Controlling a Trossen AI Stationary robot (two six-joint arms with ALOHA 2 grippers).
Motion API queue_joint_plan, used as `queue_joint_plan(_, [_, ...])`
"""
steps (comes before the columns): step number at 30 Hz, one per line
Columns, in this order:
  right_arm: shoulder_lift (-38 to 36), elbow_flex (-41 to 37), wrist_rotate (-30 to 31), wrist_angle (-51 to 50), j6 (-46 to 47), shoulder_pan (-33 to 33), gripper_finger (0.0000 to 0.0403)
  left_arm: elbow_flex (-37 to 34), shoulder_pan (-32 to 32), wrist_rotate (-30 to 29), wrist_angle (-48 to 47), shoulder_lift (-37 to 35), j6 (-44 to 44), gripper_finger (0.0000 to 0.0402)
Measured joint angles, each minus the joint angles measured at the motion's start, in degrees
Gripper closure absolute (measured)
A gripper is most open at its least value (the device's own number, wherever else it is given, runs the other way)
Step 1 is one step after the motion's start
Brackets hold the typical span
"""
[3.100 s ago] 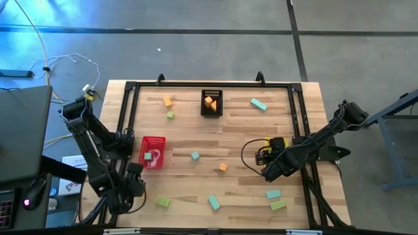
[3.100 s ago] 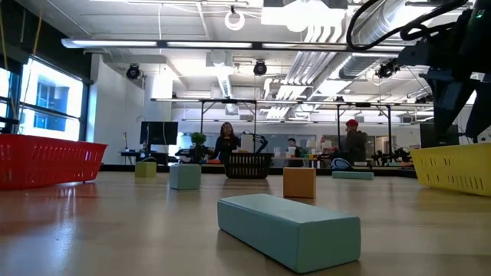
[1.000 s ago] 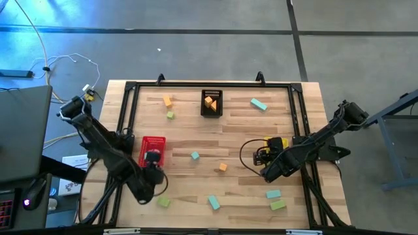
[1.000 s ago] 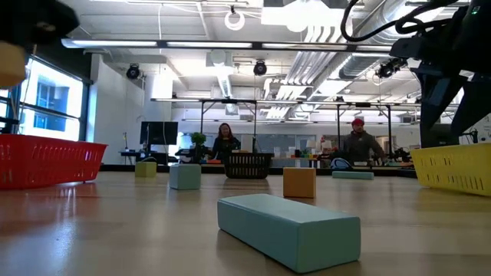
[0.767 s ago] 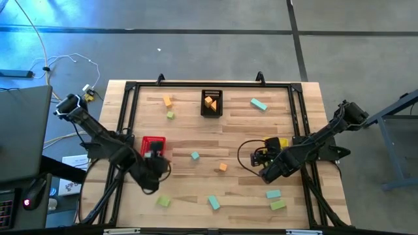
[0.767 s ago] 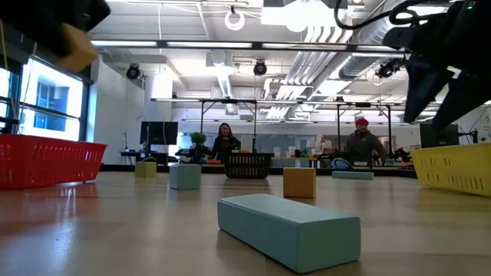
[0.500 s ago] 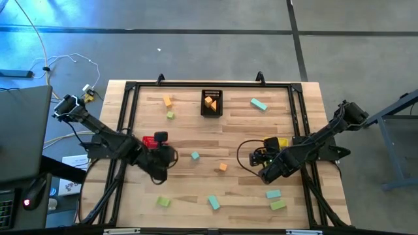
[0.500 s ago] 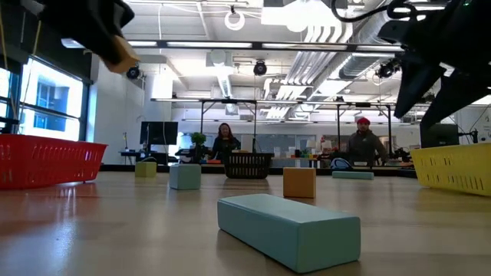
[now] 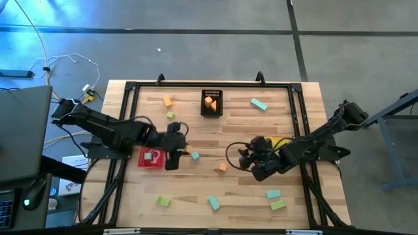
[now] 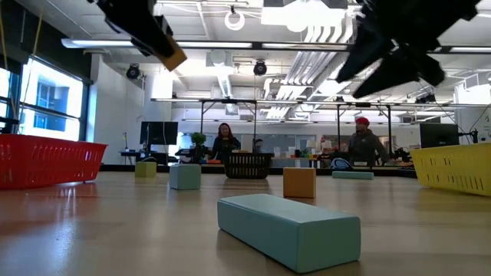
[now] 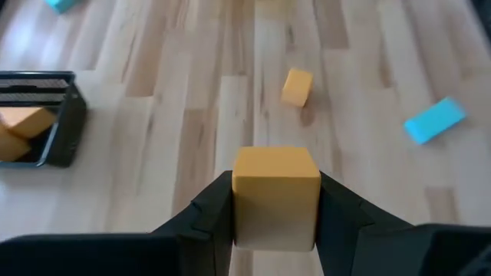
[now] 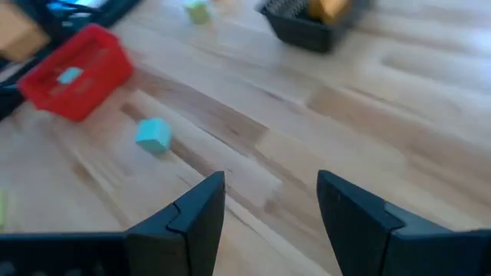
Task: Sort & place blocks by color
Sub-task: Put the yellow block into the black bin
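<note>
My left gripper (image 9: 175,147) hangs above the table just right of the red basket (image 9: 151,157), shut on an orange cube (image 11: 276,198). In the low view the cube (image 10: 173,57) shows high above the wood. My right gripper (image 9: 245,160) stands open over the table's middle right, with nothing between its fingers (image 12: 201,215). Loose blocks rest flat on the table: an orange cube (image 9: 223,167), a teal cube (image 9: 194,155) and a teal bar (image 9: 213,202). The black basket (image 9: 211,103) at the far middle holds orange blocks. My left gripper pinches the orange cube by two opposite side faces (image 11: 239,201) between its two fingers. The fingers slant down toward the table's right side. The cube is lifted clear of the table, slightly tilted in the low view.
A yellow basket (image 10: 453,169) sits at the right, mostly under my right arm. More blocks lie about: an orange bar (image 9: 168,101), a green cube (image 9: 170,115), a teal bar (image 9: 258,104), and green and teal bars (image 9: 275,200) near right. A black frame rims the table.
My left gripper has swung from the near left corner toward the far edge and the right, past the red basket, carrying the orange cube clear of the table. My right gripper has moved toward the table's left, staying open.
</note>
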Motion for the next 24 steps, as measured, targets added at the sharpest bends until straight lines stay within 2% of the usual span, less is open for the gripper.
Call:
queue_joint_plan(11, [0.0, 0.0, 0.0, 23.2, -35.8, -3.0, 0.0210, 0.0, 12.8, 22.4, 8.2, 0.0, -3.8, 0.0291])
queue_joint_plan(19, [0.0, 0.0, 0.0, 35.9, -62.6, -5.3, 0.0210, 0.0, 19.2, 30.7, 15.3, 0.1, -10.7, 0.0291])
queue_joint_plan(24, [0.0, 0.0, -0.2, 42.3, -79.6, -6.7, 0.0210, 0.0, 21.0, 33.5, 21.5, 0.1, -15.7, 0.0290])
